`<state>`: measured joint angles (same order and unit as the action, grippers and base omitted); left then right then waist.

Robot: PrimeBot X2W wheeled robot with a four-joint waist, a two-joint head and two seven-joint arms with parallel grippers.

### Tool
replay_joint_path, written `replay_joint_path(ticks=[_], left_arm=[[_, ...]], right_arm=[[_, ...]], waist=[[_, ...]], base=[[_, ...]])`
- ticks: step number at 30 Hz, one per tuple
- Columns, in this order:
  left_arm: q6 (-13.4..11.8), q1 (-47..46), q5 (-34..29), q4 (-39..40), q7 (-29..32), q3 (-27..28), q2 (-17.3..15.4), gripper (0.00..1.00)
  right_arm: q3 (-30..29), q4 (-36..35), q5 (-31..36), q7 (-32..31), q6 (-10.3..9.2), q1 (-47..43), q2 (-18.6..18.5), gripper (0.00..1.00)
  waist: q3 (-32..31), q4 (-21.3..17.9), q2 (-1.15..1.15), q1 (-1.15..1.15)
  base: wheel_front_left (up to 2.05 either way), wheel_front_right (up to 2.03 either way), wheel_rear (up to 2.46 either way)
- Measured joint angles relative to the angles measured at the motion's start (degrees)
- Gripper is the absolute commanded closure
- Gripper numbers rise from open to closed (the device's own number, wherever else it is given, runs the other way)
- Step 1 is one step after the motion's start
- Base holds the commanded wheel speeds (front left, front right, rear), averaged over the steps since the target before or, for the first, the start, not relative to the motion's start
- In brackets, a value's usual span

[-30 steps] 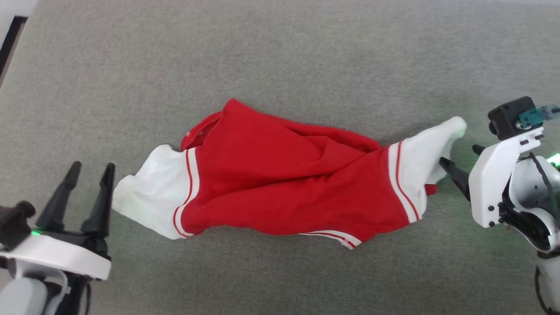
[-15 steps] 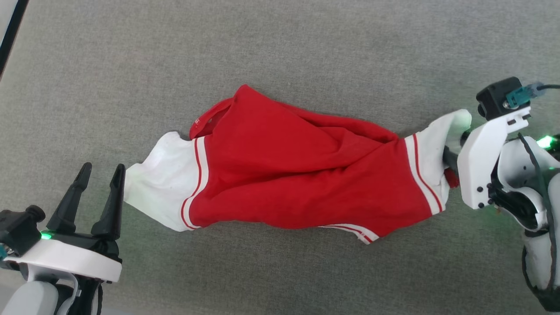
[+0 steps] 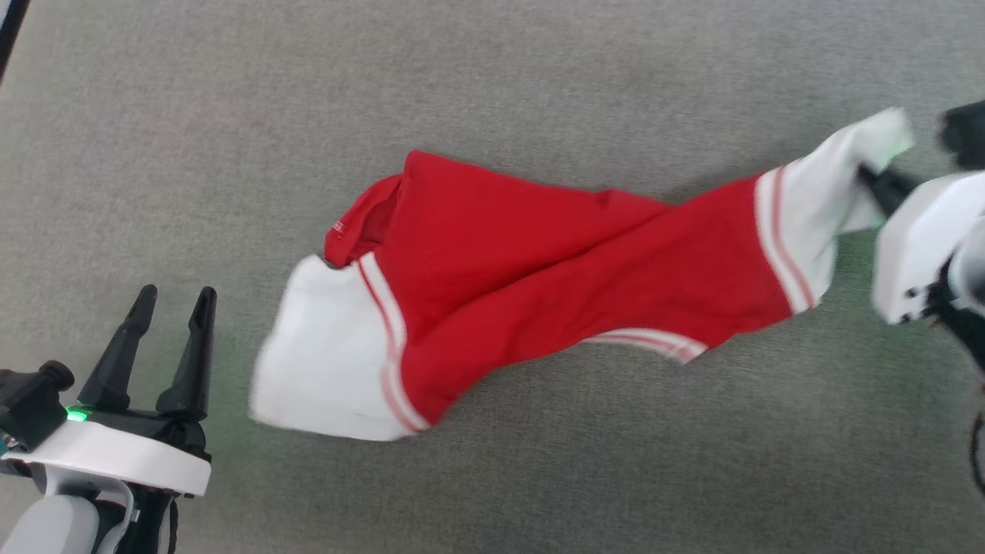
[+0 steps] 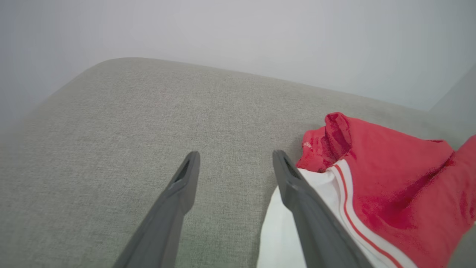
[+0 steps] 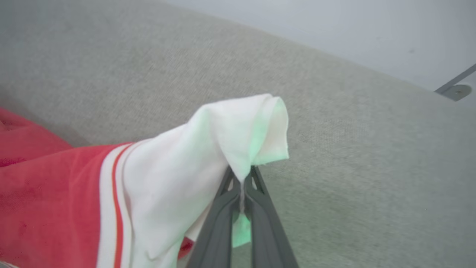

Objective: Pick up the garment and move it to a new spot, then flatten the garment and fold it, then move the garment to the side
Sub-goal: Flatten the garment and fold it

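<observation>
The garment (image 3: 539,285) is a red T-shirt with white sleeves and striped trim, stretched across the grey surface. My right gripper (image 3: 873,181) is shut on its right white sleeve (image 5: 208,156), and that end is lifted and pulled toward the upper right. In the right wrist view the gripper (image 5: 241,182) has its fingers pressed together with white cloth pinched between them. The left white sleeve (image 3: 331,369) lies on the surface. My left gripper (image 3: 173,300) stands open just left of that sleeve, holding nothing. In the left wrist view its right finger (image 4: 297,193) overlaps the sleeve's edge.
The grey fabric surface (image 3: 492,92) spreads all around the garment, with a pale wall beyond its far rim (image 4: 223,70). A dark edge (image 3: 8,31) shows at the top left corner. A metal fitting (image 5: 455,89) sits past the surface at the right.
My right gripper has closed on the right sleeve and pulled it up and to the right, stretching the garment. The left sleeve has slid along the surface. The left gripper has stayed put.
</observation>
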<state>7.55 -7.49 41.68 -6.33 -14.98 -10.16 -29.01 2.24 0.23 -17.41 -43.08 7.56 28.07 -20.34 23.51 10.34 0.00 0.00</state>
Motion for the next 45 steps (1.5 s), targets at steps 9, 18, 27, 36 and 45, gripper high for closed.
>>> replay_joint_path(ticks=[9, 18, 27, 36, 45], left_arm=[[0.0, 0.84, -0.42, 0.9, 0.0, -0.96, -0.02, 0.0], [0.0, 2.25, -0.43, 0.99, 0.0, -1.54, 0.45, 0.0], [0.0, 2.26, -0.42, 1.22, 0.01, -2.74, -0.19, 0.0], [0.0, 2.2, -0.4, 1.19, 0.0, -3.33, -1.14, 0.0], [0.0, 1.79, -0.77, 3.37, 0.0, -4.92, -6.43, 0.0]], right_arm=[[-10.62, -5.12, 0.18, -2.03, 0.0, -8.33, 0.12, 1.0], [-18.29, -13.07, -1.3, -9.39, 0.0, -25.23, 2.67, 1.0], [-23.42, -10.83, 4.34, -5.14, 0.0, -28.68, 4.81, 1.0], [-24.9, -7.19, 6.99, -1.93, 0.0, -28.59, 5.77, 1.0], [-27.39, -6.7, 6.9, 5.94, -0.01, -26.89, 7.25, 0.0]], waist=[[-2.41, -2.85, 0.0, 0.0], [-3.52, -4.55, 0.0, 0.0], [-3.27, -4.92, 0.0, 0.0], [-3.11, -4.61, 0.0, 0.0], [-4.14, -5.51, 0.0, 0.0]], base=[[0.0, 0.0, 0.0], [0.0, 0.0, 0.0], [0.0, 0.0, 0.0], [0.0, 0.0, 0.0], [0.0, 0.0, 0.0]])
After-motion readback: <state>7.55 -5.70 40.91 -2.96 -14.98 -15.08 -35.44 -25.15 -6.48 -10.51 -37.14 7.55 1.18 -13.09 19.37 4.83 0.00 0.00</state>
